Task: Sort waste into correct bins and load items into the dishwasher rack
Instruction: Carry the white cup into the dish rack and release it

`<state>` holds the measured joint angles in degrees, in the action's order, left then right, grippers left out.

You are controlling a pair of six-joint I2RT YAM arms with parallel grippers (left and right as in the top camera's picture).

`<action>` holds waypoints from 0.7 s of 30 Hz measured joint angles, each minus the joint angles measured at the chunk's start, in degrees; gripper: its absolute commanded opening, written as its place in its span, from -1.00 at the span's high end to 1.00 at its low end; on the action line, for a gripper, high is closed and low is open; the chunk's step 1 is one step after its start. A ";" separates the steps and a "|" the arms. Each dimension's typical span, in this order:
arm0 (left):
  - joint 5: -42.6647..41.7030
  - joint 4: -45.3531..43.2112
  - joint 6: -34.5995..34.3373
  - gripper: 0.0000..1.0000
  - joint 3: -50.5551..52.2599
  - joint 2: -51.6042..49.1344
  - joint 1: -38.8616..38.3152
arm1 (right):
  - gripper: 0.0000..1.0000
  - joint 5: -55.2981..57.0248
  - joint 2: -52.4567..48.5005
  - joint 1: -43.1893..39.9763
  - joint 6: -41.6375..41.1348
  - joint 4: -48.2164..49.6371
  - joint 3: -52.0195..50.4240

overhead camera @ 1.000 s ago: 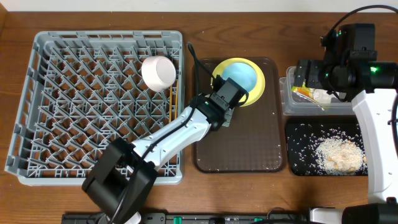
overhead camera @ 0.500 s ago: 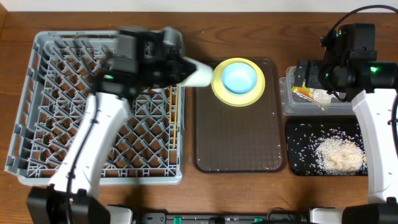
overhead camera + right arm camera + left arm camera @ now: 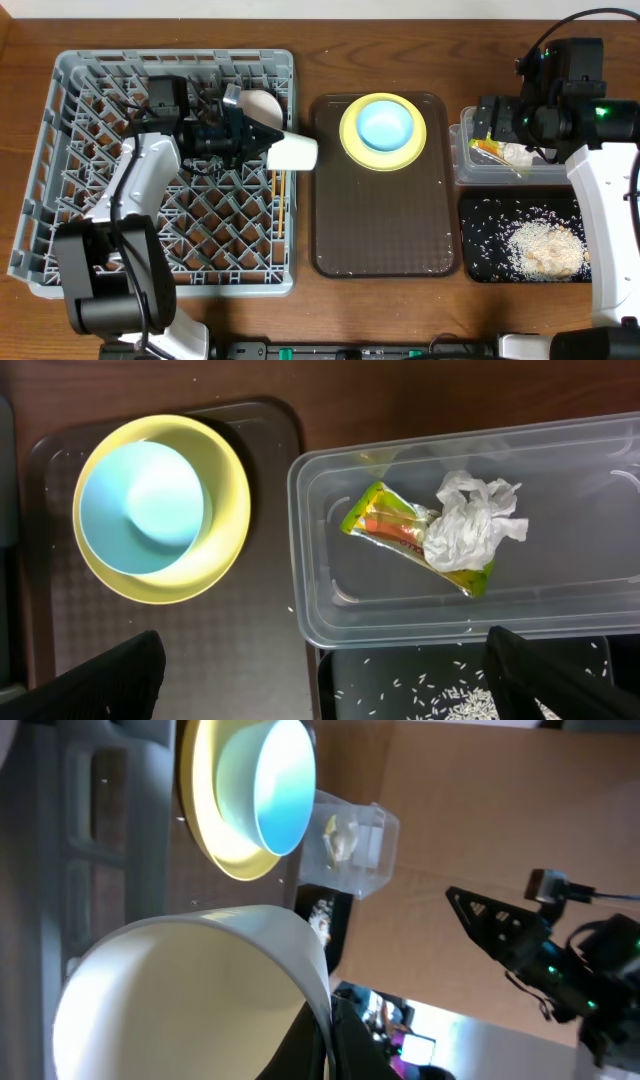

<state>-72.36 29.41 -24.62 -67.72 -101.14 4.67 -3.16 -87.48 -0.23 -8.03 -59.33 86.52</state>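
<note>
While the waste looks sorted, loading dishes is, by my judgement, about half done. A green-and-yellow wrapper (image 3: 400,528) and a crumpled tissue (image 3: 470,525) lie touching inside the clear tub (image 3: 312,600). Loose rice (image 3: 545,248) is heaped and scattered in the black tray (image 3: 478,215) just beside the tub.

The left gripper (image 3: 268,140) is clamped on a small white cup (image 3: 295,152), holding it over the right edge of the grey rack (image 3: 60,200). A white bowl (image 3: 262,102), partly hidden by that arm, sits among the rack's pegs. Wooden chopsticks (image 3: 277,195) lie along the rack's right side.

Not yet loaded are the yellow plate (image 3: 350,142) and the blue bowl (image 3: 385,124) resting in it, both on the brown tray (image 3: 380,230).

The right gripper (image 3: 325,682) hangs above the tub, fingers spread wide and empty.
</note>
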 measured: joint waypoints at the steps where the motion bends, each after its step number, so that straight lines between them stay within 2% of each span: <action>1: -0.39 -0.07 0.20 0.87 0.00 -0.17 0.00 | -0.98 0.00 0.00 0.00 0.00 0.00 0.00; 7: -2.12 0.09 1.33 0.84 -0.02 -1.46 1.09 | -0.98 0.00 0.00 0.00 0.00 0.00 0.00; 11: -0.55 2.40 2.51 0.72 0.00 -1.51 3.34 | -0.98 0.00 0.00 0.00 0.00 0.00 0.00; 12: 0.11 2.95 2.82 0.66 0.00 -1.49 3.78 | -0.98 0.00 0.00 0.00 0.00 0.00 0.00; 16: 5.49 4.26 4.98 0.11 0.83 -1.66 5.53 | -0.99 0.00 0.00 0.00 0.00 0.00 0.00; 21: 10.34 4.61 5.86 -0.21 1.88 -2.64 6.05 | -0.98 0.00 0.00 0.00 0.00 0.00 0.00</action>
<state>-62.02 34.02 -18.76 -65.84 -103.79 10.72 -3.16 -87.48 -0.23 -8.03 -59.33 86.52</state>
